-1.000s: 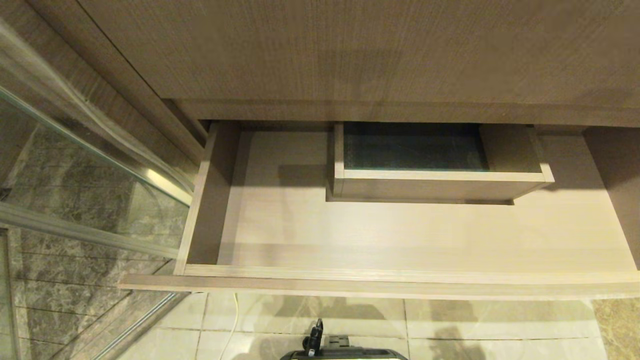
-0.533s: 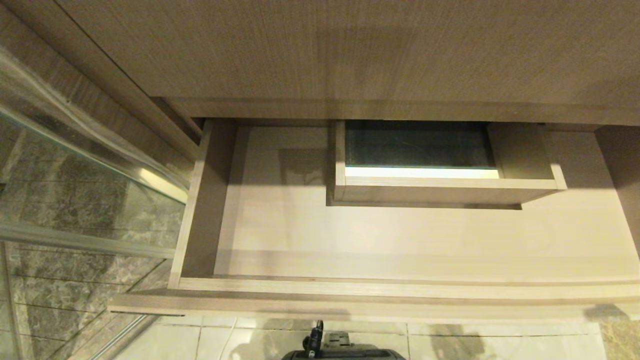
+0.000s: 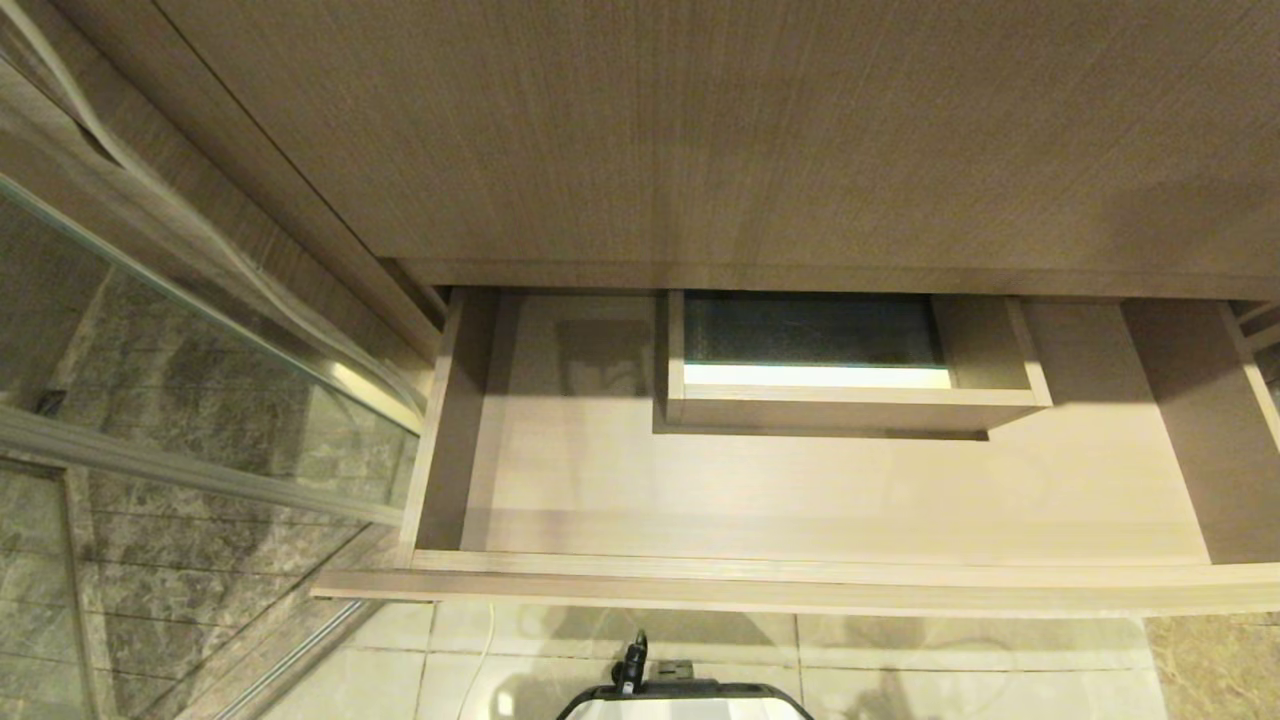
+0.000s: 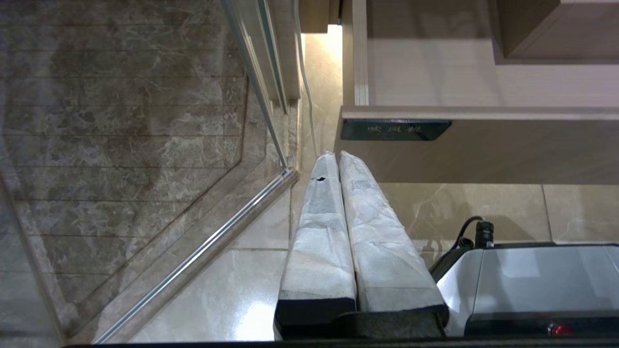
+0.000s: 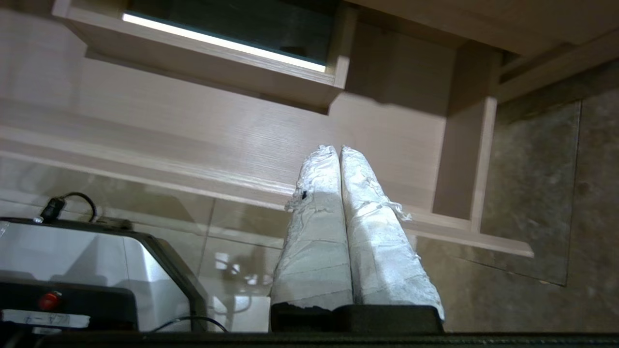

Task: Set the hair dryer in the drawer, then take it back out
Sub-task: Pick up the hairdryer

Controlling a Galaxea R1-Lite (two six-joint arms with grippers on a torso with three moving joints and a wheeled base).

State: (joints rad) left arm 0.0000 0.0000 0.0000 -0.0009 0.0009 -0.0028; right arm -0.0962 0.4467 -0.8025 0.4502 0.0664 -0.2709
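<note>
- Far left in the head view: a glass panel [image 3: 150, 400] in a metal frame, with grey veined marble behind it scored by thin level lines.
- A thin white cord [image 3: 487, 650] runs down across the pale glossy floor tiles [image 3: 900, 660] beside the glass.
- The drawer [image 3: 800, 585] stands pulled out: wide, shallow, light wood-grain, with flat square-edged walls and a smooth pale bottom. Nothing lies in the part of it that shows.
- At the back middle of the drawer, a boxed cutout [image 3: 850, 405] with the same wood-grain walls, dark inside, a bright strip along its front inner edge.
- Above the drawer, a broad cabinet front [image 3: 700, 130] of darker, fine-grained wood.
- On the drawer's front, seen from the left wrist: a small dark oblong label [image 4: 394, 129] with pale characters too small to read.
- The left gripper [image 4: 332, 157] hangs below that label over the floor, fingers wrapped in creased white tape, pressed together, empty.
- The right gripper [image 5: 336, 151] is over the drawer's front edge near its right end, its taped white fingers, frayed in places, closed on nothing.
- The robot's base [image 3: 680, 700], grey with a black rim, sits at the bottom middle; a red button [image 5: 48, 299] shows on it.
- The hair dryer is in none of the views.
</note>
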